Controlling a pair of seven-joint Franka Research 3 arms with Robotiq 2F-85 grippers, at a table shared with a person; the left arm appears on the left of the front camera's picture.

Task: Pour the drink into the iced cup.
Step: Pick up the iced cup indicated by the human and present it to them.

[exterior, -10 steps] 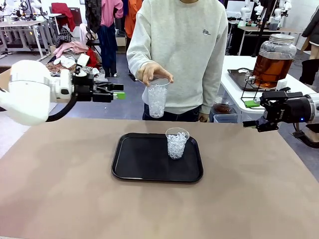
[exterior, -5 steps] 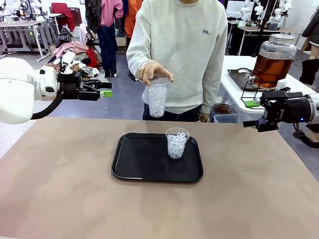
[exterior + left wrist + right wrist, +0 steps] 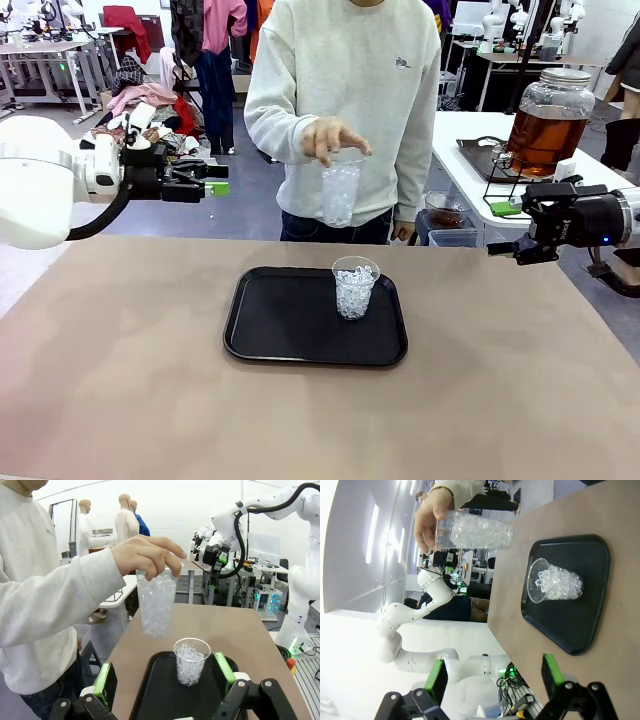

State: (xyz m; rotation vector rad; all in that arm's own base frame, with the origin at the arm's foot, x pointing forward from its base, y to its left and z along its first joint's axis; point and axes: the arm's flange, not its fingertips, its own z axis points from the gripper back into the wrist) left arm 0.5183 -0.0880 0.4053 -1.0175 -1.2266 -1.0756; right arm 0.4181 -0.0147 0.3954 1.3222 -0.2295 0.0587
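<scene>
**tray_watcher:** ok so what's in what here? I count two cups.

**icedtea42:** Yep. One clear plastic cup (image 3: 355, 288) stands upright on the black tray (image 3: 260, 335), toward the tray's right side, packed with ice nearly to the rim. The second cup (image 3: 340, 193) is also full of ice. It's up in the air, gripped by the rim from above in the person's hand (image 3: 333, 138), above and behind the tray.

**tray_watcher:** and the drink?

**icedtea42:** The drink (image 3: 545, 135) is the amber-brown stuff in the big round glass jar (image 3: 553, 95) with a metal lid. The jar sits on a stand on the white side table (image 3: 470, 125) at far right, well apart from both cups.

**tray_watcher:** robot holding anything?

**icedtea42:** Nope. The left gripper (image 3: 222, 181) hangs in the air off to the left of the tray, jaws spread wide, gripping nothing. Same deal for the right gripper (image 3: 495, 677): fingers wide apart, holding nothing, out by the table's right edge and near the jar.
</scene>
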